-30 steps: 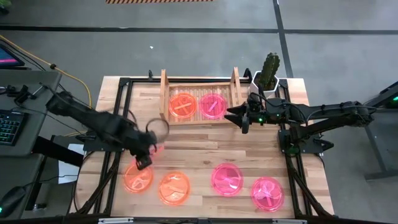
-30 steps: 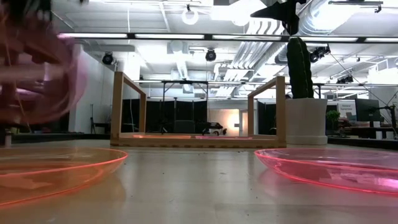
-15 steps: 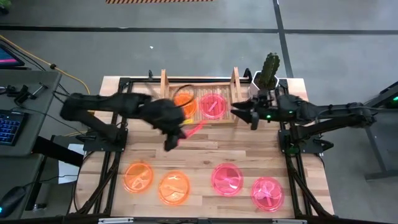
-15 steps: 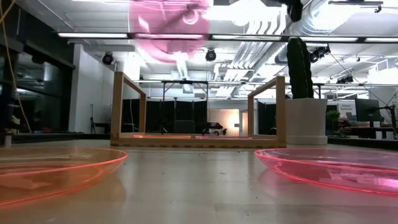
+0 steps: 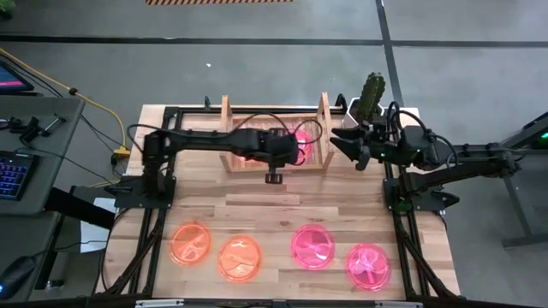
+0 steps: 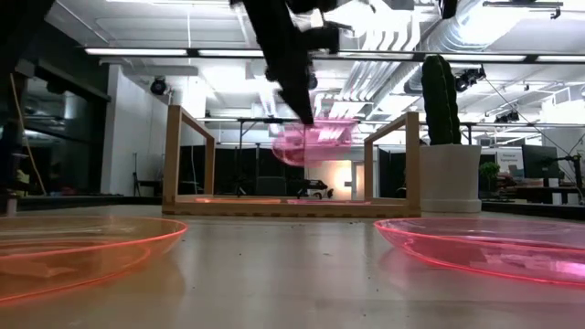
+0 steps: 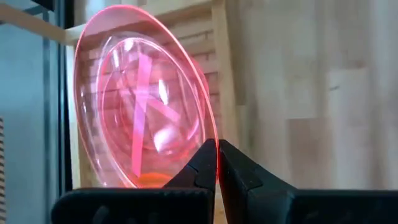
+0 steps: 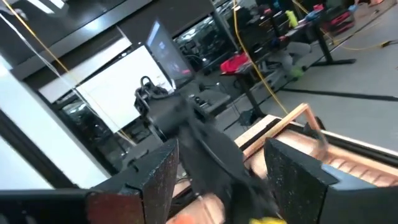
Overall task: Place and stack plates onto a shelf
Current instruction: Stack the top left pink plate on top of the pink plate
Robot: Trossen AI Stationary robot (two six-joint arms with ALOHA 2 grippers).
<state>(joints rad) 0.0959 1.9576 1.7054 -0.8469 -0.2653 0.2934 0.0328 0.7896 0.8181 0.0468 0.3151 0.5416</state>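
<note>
My left gripper [image 5: 289, 152] hangs over the right half of the wooden shelf [image 5: 229, 128], shut on a pink plate [image 7: 137, 99], which shows tilted between the shelf's side boards [image 6: 315, 142]. Its arm hides most of the shelf's slatted base. Two orange plates [image 5: 190, 242] [image 5: 240, 257] and two pink plates [image 5: 314, 245] [image 5: 368, 263] lie flat on the table near its front edge. My right gripper [image 5: 344, 145] stands open just right of the shelf, nothing between its fingers [image 8: 292, 171]. My left gripper pinches the pink plate's rim [image 7: 213, 134] between its two fingers [image 7: 199, 165]. They come slanting down from the table's left side. The plate stands out beyond the fingertips, tilted on edge, clear of the shelf's base.
A cactus in a white pot [image 5: 370, 96] stands behind the shelf's right board, close to my right gripper. The shelf's two upright boards [image 6: 187, 160] [image 6: 393, 164] flank the held plate. Bare wood lies between the shelf and the front row of plates.
My left gripper has lifted a pink plate from the table's near left and swept it toward the far edge and right, to above the shelf's right half, rolling its wrist so the plate now tilts on edge. My right gripper has drawn back a little toward the right edge.
</note>
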